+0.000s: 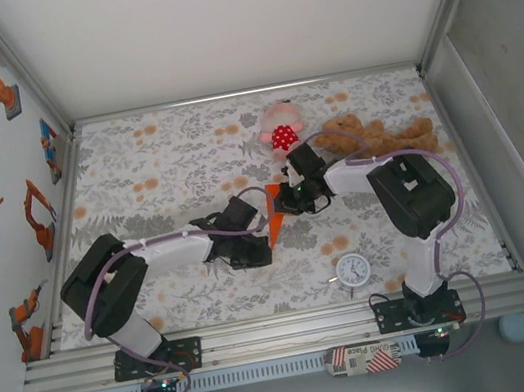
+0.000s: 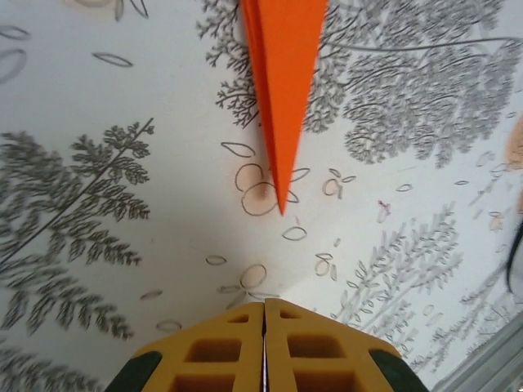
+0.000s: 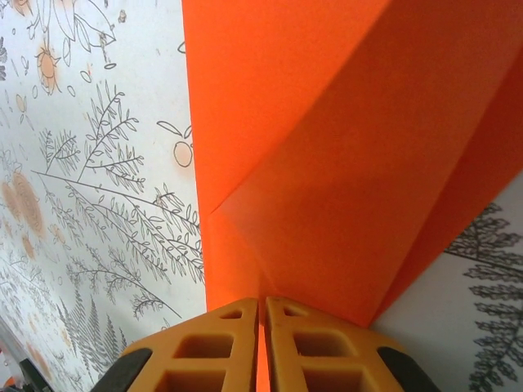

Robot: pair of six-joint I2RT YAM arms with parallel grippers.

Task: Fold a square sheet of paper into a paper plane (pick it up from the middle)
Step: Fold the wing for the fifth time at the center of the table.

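Note:
The square sheet of paper (image 1: 274,222) is bright orange and folded into a slim pointed wedge on the flowered tabletop. My right gripper (image 3: 261,300) is shut on its wide end, with orange paper showing between the yellow fingers (image 3: 221,343); in the top view this gripper (image 1: 286,199) sits at the wedge's far end. The folded layers (image 3: 343,163) spread out ahead of it. My left gripper (image 2: 264,304) is shut with nothing in it, a short way in front of the wedge's sharp tip (image 2: 282,204). From above, the left gripper (image 1: 258,242) lies just left of the tip.
A pink plush toy with a red spotted patch (image 1: 281,130) and a brown teddy bear (image 1: 378,135) lie behind the right arm. A small white clock (image 1: 353,269) sits near the front edge. Walls close the table (image 1: 160,305) on the left, back and right.

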